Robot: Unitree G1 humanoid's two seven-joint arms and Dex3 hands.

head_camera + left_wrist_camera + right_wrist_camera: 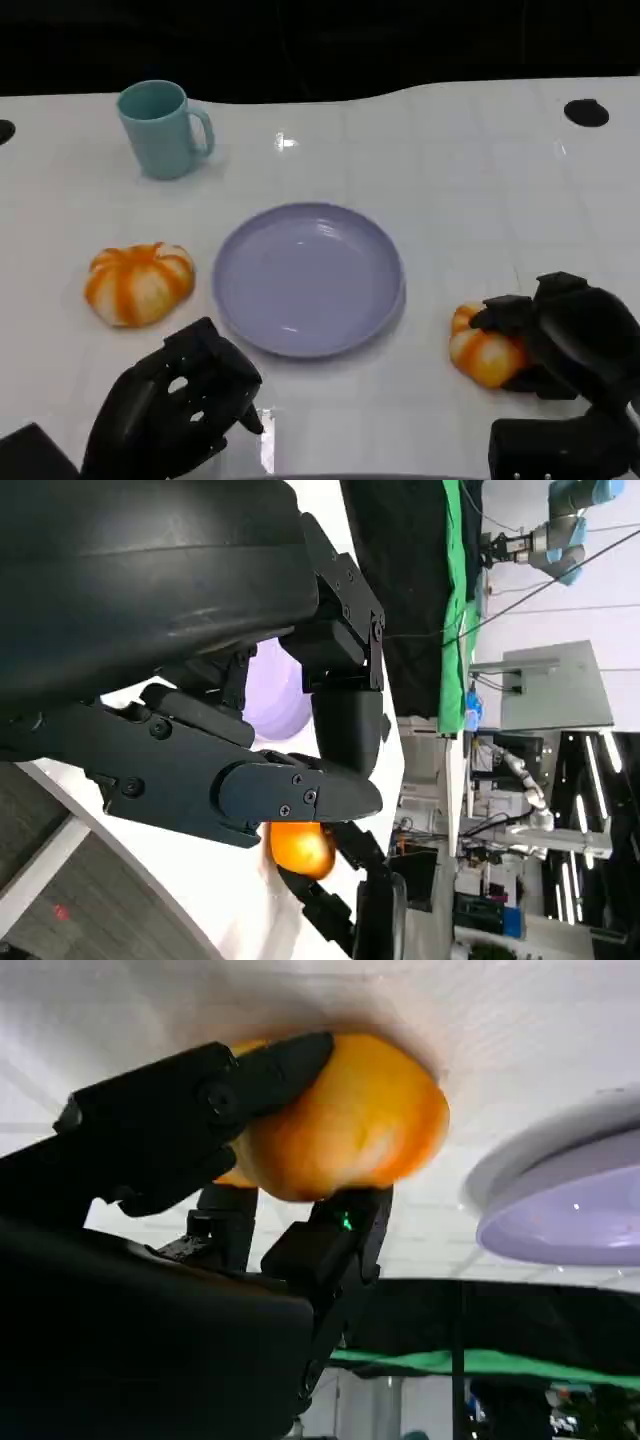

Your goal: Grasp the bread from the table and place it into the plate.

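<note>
Bread [482, 350], an orange-and-white bun, is sitting on the white table [480, 200] just right of the plate [308, 278], and the right hand [560, 335] is gripping it, fingers [200, 1110] wrapping over its top and near side. Nearer the table's front edge, the left hand [180, 405] is hovering with its fingers curling inward, holding nothing. Between them the lavender plate is lying with nothing in it. A second bun [139, 283] is resting left of the plate, apart from it. Farther back, a teal mug [160, 128] is standing upright near the far edge.
</note>
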